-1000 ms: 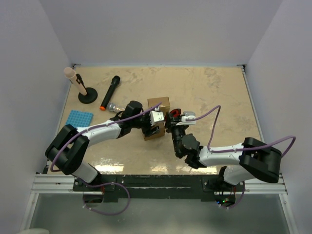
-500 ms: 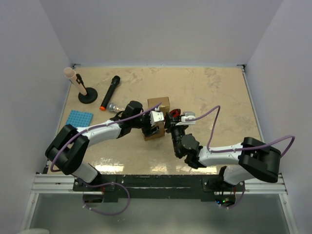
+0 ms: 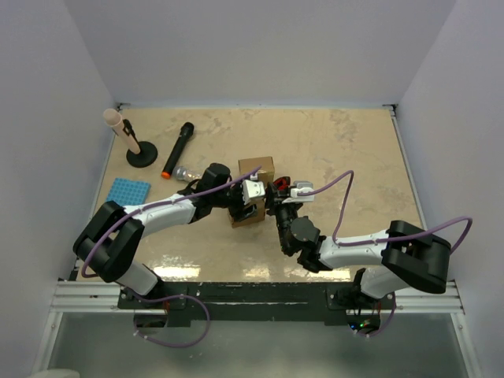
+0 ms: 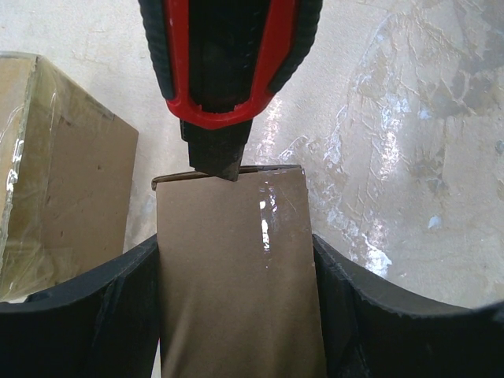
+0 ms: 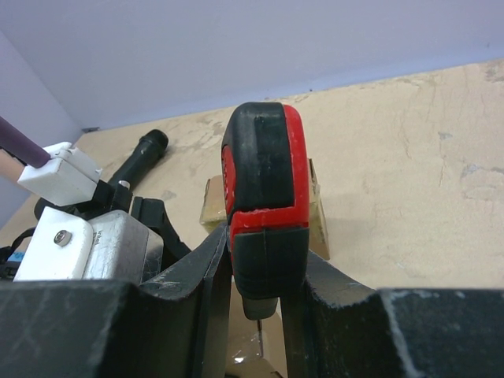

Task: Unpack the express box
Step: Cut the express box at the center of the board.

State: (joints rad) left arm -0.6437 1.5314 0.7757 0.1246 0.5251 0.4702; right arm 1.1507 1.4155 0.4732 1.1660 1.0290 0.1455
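Observation:
A small brown cardboard box (image 3: 249, 215) is clamped between my left gripper's (image 3: 246, 205) fingers; in the left wrist view the box (image 4: 236, 268) fills the gap of that gripper (image 4: 236, 319). My right gripper (image 3: 277, 198) is shut on a red and black utility knife (image 3: 282, 186). The knife (image 4: 228, 63) has its tip on the box's taped far edge. In the right wrist view the knife (image 5: 264, 197) stands upright between my right gripper's jaws (image 5: 260, 279), blade pointing down. A second taped box (image 3: 257, 167) stands just behind, also seen in the left wrist view (image 4: 63, 197).
A black microphone (image 3: 177, 148) with an orange ring lies at the back left. A black stand with a pink top (image 3: 130, 142) is near the left wall. A blue plate (image 3: 127, 191) and a small clear item (image 3: 185, 172) lie left of the boxes.
My right arm has barely moved, and the knife is still at the held box. The left arm and the box have barely moved.

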